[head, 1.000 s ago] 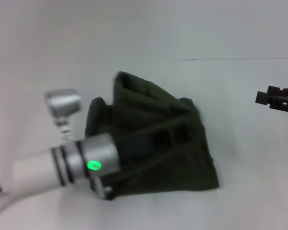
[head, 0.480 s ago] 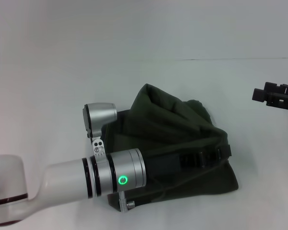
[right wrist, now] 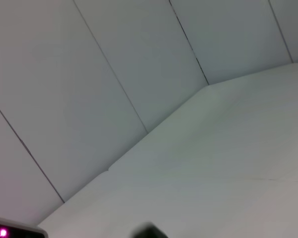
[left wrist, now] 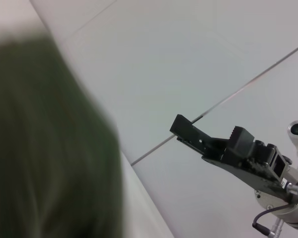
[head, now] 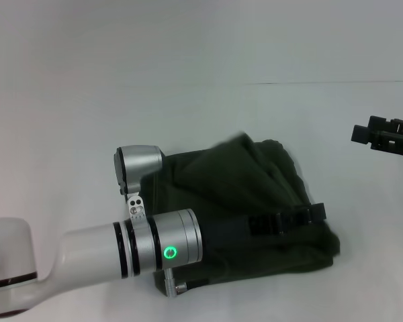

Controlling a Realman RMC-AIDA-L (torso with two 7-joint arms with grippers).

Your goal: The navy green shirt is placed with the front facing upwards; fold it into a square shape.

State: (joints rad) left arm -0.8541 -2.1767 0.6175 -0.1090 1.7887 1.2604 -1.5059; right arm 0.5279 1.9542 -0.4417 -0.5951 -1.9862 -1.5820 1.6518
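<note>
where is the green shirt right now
In the head view, the dark olive-green cotton shirt lies bunched on the white table, centre and near. The left gripper reaches over it; the right gripper hangs apart to the right.

A plain white table (head: 87, 114) carries everything. One thing lies directly on it: the shirt (head: 255, 191), dark olive green, bunched into a rumpled, roughly four-sided heap near the table's near edge. A thin dark seam line (head: 336, 82) crosses the white surface far behind the shirt, on the right.
</note>
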